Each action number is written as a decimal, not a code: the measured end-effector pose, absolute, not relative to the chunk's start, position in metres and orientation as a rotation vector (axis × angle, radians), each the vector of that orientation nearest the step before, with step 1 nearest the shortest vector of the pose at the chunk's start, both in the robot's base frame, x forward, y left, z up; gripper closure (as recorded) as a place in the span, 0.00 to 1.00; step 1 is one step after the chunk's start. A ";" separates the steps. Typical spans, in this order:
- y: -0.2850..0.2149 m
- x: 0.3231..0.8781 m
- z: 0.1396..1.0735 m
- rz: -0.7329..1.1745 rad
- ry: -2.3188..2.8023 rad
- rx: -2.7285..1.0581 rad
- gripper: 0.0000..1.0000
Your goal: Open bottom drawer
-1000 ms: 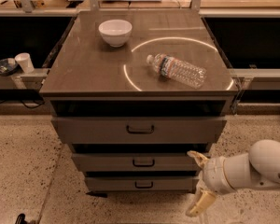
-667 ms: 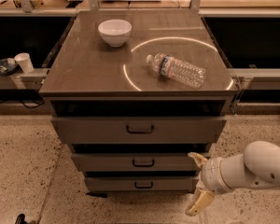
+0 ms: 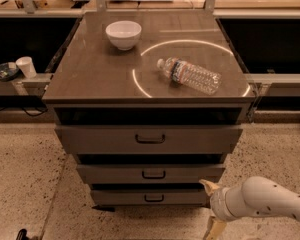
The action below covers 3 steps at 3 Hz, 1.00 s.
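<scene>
Your pale two-fingered claw (image 3: pixel 213 208) sits at the lower right of the frame, just beside the right end of the low grey-brown bottom drawer (image 3: pixel 120 197); its fingers are spread apart and hold nothing. The drawer, at bottom centre, looks shut; its small black centre handle (image 3: pixel 154 198) is untouched and lies to the left of the claw. Watch your height; the middle-sized drawer front (image 3: pixel 110 174) lies just above with a near-identical handle, so a slight rise could catch the wrong pull. The handle is thin and shallow, so smooth fingers may slip off it. A hard tug could, I judge, jolt the cabinet and roll the clear ribbed plastic bottle (image 3: pixel 190 75) lying on the glossy brown top (image 3: pixel 90 79); the round white bowl (image 3: pixel 123 34) looks steadier.
</scene>
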<state>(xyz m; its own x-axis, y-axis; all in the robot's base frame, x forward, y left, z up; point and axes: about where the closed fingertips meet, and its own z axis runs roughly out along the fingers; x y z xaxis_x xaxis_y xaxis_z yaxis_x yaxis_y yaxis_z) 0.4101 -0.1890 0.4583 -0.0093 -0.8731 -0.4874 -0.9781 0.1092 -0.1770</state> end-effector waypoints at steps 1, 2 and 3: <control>-0.204 0.424 0.425 0.241 1.855 -1.813 0.00; -0.210 0.438 0.429 0.205 1.829 -1.817 0.00; -0.210 0.440 0.411 0.236 1.834 -1.864 0.00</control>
